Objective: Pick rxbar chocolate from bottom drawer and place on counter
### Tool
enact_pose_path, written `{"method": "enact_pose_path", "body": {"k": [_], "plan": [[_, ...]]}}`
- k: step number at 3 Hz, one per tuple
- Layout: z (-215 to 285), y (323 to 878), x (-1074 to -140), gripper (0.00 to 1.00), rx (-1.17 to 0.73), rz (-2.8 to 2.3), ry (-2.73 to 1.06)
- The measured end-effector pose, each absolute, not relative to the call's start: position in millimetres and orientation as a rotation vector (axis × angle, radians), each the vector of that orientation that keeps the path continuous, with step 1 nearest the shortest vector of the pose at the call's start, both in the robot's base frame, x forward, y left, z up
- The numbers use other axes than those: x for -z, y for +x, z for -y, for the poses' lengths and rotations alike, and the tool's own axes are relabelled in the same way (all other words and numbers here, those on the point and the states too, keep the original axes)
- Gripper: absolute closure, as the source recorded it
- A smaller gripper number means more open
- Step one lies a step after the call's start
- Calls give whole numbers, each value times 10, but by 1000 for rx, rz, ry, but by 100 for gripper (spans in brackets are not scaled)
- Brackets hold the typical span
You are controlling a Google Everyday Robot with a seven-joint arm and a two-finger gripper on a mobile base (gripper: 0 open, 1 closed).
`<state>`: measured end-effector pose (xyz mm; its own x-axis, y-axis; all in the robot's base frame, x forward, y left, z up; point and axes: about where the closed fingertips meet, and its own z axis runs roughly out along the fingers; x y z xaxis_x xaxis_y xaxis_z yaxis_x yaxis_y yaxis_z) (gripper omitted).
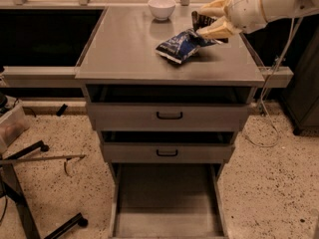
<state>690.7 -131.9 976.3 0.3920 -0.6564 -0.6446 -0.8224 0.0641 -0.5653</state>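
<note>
My gripper point(201, 24) is above the back right of the counter point(124, 44), just past the blue-and-white snack bag point(180, 45). Its two pale fingers are shut on the rxbar chocolate point(198, 18), a small black wrapper with pale lettering that stands upright between them, a little above the counter top. The bottom drawer point(167, 198) is pulled out at the foot of the cabinet, and its wide grey floor shows nothing on it.
A white bowl point(162, 7) sits at the back of the counter. Two shallower drawers with black handles point(169, 115) are slightly open. A cable point(271, 118) hangs at the right. Metal legs point(30, 156) lie on the floor at the left.
</note>
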Motion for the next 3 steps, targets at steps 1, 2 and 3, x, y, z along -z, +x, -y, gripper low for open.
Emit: {"method": "enact_pose_path", "body": {"k": [1,2,3], "plan": [[1606,7064,-9735,100,-185,-1383,-1538],[1887,7056,-9478,100,-222,-1464,-1459],[2068,7017,-9260,100,-255,-1521,-1425]]}}
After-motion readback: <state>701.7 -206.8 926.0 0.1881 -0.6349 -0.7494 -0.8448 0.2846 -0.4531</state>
